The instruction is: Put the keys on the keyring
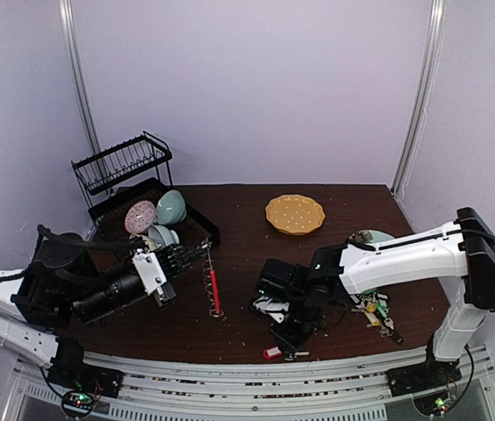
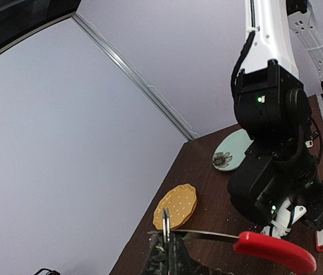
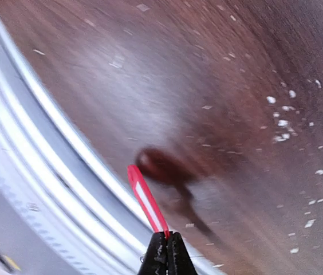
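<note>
The keyring (image 1: 213, 288) hangs above the dark table, its red arc (image 1: 216, 295) low and silver loops along it. My left gripper (image 1: 200, 251) is shut on its top. In the left wrist view the gripper (image 2: 173, 247) pinches the thin metal band, and the red arc (image 2: 274, 252) runs off to the right. My right gripper (image 1: 288, 343) is shut on a red-tagged key (image 1: 273, 353) near the table's front edge. In the right wrist view the gripper (image 3: 168, 236) holds the red tag (image 3: 147, 200) just above the table; the key blade is hidden. The other keys (image 1: 377, 311) lie in a pile at the right.
A yellow dotted plate (image 1: 295, 213) lies at the back centre and shows in the left wrist view (image 2: 176, 207). A pale floral plate (image 2: 230, 150) sits by the right arm. A black dish rack (image 1: 123, 167) with bowls (image 1: 169, 208) stands back left. A metal rail (image 3: 47, 172) borders the front edge.
</note>
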